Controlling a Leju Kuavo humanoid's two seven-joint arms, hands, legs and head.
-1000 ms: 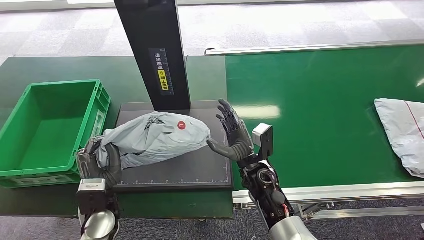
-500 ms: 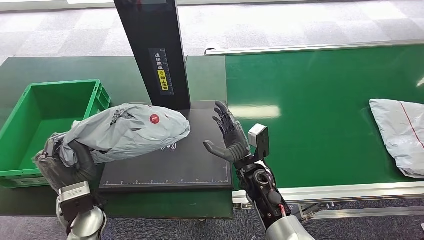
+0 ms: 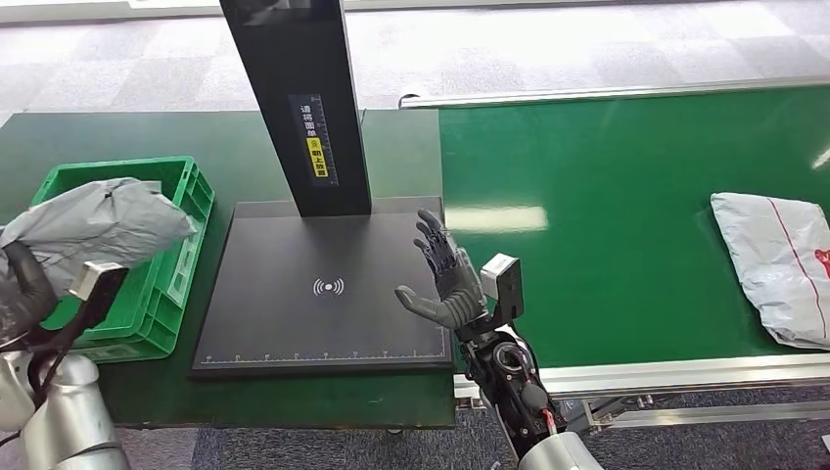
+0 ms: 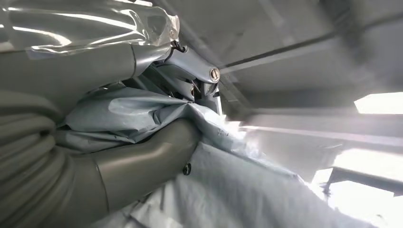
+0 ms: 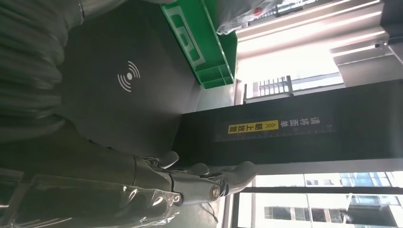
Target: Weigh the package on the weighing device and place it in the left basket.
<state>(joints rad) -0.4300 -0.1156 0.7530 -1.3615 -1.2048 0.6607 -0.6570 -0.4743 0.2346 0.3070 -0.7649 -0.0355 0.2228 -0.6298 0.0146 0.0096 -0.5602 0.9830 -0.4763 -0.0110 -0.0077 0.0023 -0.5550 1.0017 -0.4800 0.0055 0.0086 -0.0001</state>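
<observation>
Surface: green tabletop (image 3: pixel 401 147) on my left side, green conveyor belt (image 3: pixel 607 196) on my right, grey carpet tiles beyond both.
Package: the grey plastic package (image 3: pixel 93 223) is up off the table in my left hand, hanging over the near part of the green basket (image 3: pixel 186 196). It looks crumpled and bunched where I hold it. I cannot tell whether it touches the basket rim.
Left hand: my left hand (image 3: pixel 22 286) sits at the picture's left edge, under the package's near end. From the left wrist camera I see the thumb (image 4: pixel 142 161) and the fingers (image 4: pixel 185 61) wrapped around folds of the grey film (image 4: pixel 228 190), so I read it as a firm grip.
Basket: it stands on the tabletop just left of the weighing plate.
Weighing device: the black plate (image 3: pixel 323 294) lies flat with nothing on it, its white wave mark (image 3: pixel 328 287) showing. The black post (image 3: pixel 294 98) rises from its far edge, with a yellow label on it.
Right hand: my right hand (image 3: pixel 445 284) is upright over the plate's right edge, palm towards the plate, fingers (image 3: pixel 431 240) spread and holding nothing.
Belt: a second grey package (image 3: pixel 778 264) lies at the far right of the belt, well apart from my hands.
</observation>
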